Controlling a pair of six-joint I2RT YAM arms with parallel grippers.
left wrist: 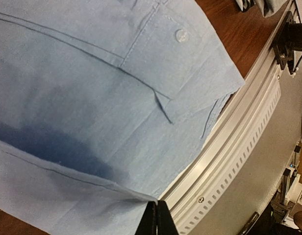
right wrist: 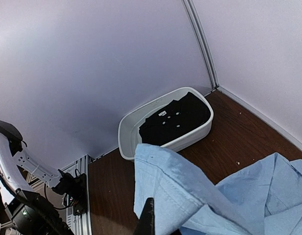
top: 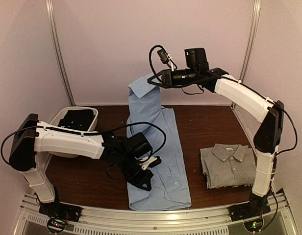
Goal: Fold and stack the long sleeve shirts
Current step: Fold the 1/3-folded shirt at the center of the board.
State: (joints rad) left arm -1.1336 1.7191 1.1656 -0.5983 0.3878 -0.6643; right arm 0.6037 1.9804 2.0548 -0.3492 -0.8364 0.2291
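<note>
While the light blue button-front cloth shirt lies lengthwise on the dark wooden table, just to the left of the folded grey collared shirt, I have both arms on it. The right gripper is pressed together on the blue shirt's far end, holding it up off the table well beyond the grey shirt, so the cloth drapes down from its fingers. The left gripper is pinched shut on the blue shirt's long edge, the side away from the grey shirt, near the hem. In the left wrist view the fingertips meet on a fold of fabric.

I judge this cloth thin, light and limp. It will sag between my two grips and slide easily on the wood. The hem, button placket and cuffs look firmer, so I would take hold there, at edges and seams. A shallow pinch may catch only the top layer.

The grey shirt looks ready as the base of the stack. A white plastic tub holding a dark garment sits to the left of the blue shirt, far from the grey one.
</note>
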